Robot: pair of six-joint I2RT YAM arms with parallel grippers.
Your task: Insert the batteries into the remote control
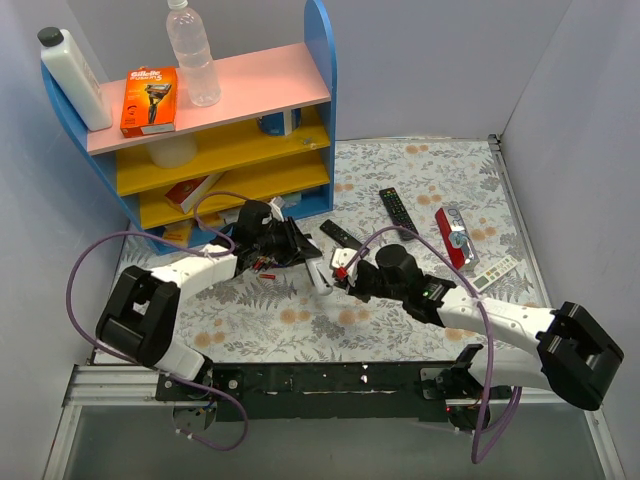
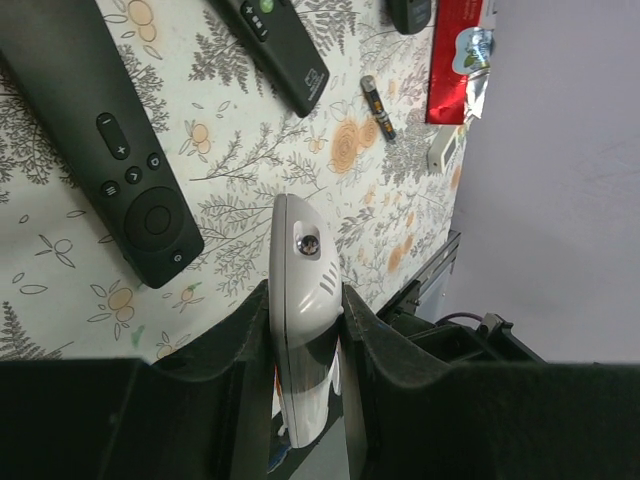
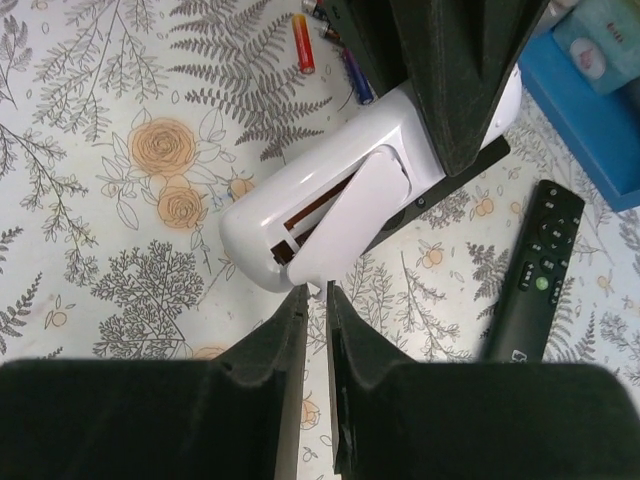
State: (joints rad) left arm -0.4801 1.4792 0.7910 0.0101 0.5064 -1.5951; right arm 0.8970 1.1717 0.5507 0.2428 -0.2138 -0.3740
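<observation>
1. From above, you see your left gripper (image 1: pixel 303 256) clamped on the white remote control (image 1: pixel 322 274) over the flowered bench (image 1: pixel 420 170), in front of the blue shelf (image 1: pixel 320 60). Your right gripper (image 1: pixel 347 277) sits at the remote's near end.
2. In your left wrist view, both fingers (image 2: pixel 362 330) press the remote's sides. A black remote (image 2: pixel 120 160) lies to its left. One battery (image 2: pixel 377 108) with a dark, yellowish wrap lies farther off, near a red package (image 2: pixel 452 70).
3. In your right wrist view, the battery cover (image 3: pixel 350 225) stands ajar. Your right fingers (image 3: pixel 290 340) are drawn almost together with the tab at the cover's end between their tips. A red-and-yellow cell (image 3: pixel 302 45) and a blue cell (image 3: pixel 356 80) lie beyond.
</observation>
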